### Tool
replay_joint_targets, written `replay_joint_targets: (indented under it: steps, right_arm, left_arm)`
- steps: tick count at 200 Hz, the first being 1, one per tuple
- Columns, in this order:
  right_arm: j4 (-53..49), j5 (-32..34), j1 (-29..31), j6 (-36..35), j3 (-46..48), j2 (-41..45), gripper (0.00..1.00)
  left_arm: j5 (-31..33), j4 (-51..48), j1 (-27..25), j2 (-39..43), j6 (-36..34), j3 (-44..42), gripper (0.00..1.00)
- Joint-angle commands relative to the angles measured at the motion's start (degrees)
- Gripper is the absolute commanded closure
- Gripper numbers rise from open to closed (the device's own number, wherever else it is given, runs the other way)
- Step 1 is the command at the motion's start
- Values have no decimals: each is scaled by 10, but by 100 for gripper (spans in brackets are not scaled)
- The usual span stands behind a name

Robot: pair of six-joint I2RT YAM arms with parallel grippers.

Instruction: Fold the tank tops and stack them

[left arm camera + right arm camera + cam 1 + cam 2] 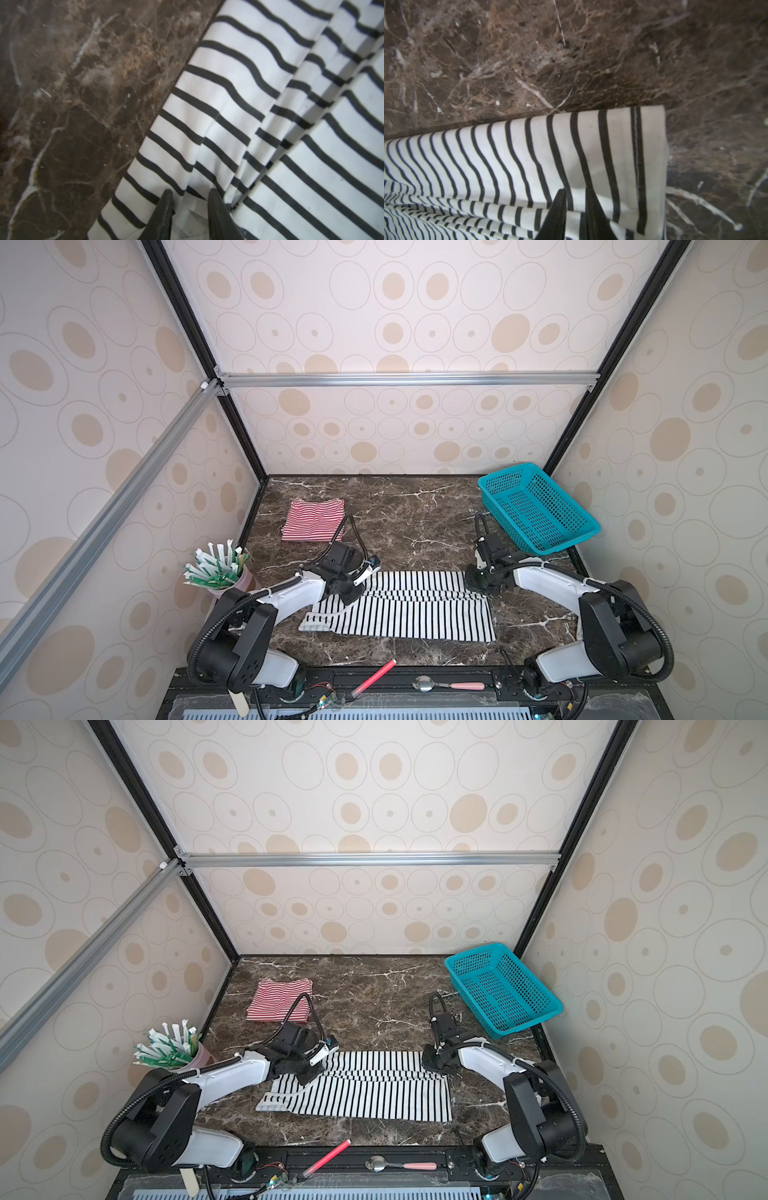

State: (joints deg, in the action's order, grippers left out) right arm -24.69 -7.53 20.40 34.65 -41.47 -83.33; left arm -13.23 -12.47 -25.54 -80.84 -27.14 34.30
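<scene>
Brown marble tabletop [415,510] in a papered booth: red-and-white striped tank top [313,519] folded, black-and-white striped tank top [407,614] mid-fold, nothing stacked yet.

The red-and-white top is laid as a small square at the far left, judged finished; the left gripper [191,193] is set astride a pinch of the black-and-white top's left end, fingers a little apart, and a firm hold cannot be told; that top is spread lengthwise at the near middle, its far long edge apparently turned over; its far right corner is clamped by the right gripper [576,193]; further folds and stacking are judged left; the left side is hemmed by a cup of wrapped sticks [220,568]; bare marble is offered at the far middle; the teal mesh basket [503,483] is found near the right gripper.
</scene>
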Motion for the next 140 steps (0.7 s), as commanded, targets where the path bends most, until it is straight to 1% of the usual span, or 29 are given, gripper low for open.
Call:
replay_joint_targets:
  steps: [1,28,46,67,74,107,121,140]
  right_arm:
    - [-6,2,3,-2,14,-5,80]
    - [-11,4,3,0,22,5,80]
    - [-17,11,3,2,24,4,80]
    - [-32,19,3,2,20,-14,80]
    - [-34,21,3,2,19,-17,80]
    - [-49,49,2,22,23,-6,80]
    - [-57,59,-4,42,31,3,80]
    - [-63,71,-10,66,47,38,80]
  left_arm:
    - [5,-46,-7,14,-36,-18,72]
    - [10,-58,-7,31,-49,-29,73]
    - [26,-54,-7,21,-55,-30,72]
    - [88,-44,-7,-31,-49,-13,72]
    - [98,-44,-7,-49,-48,-3,72]
    - [76,-58,-16,-100,-45,52,71]
    - [82,-60,-24,-124,-47,80,71]
    - [92,-64,-32,-169,-49,127,71]
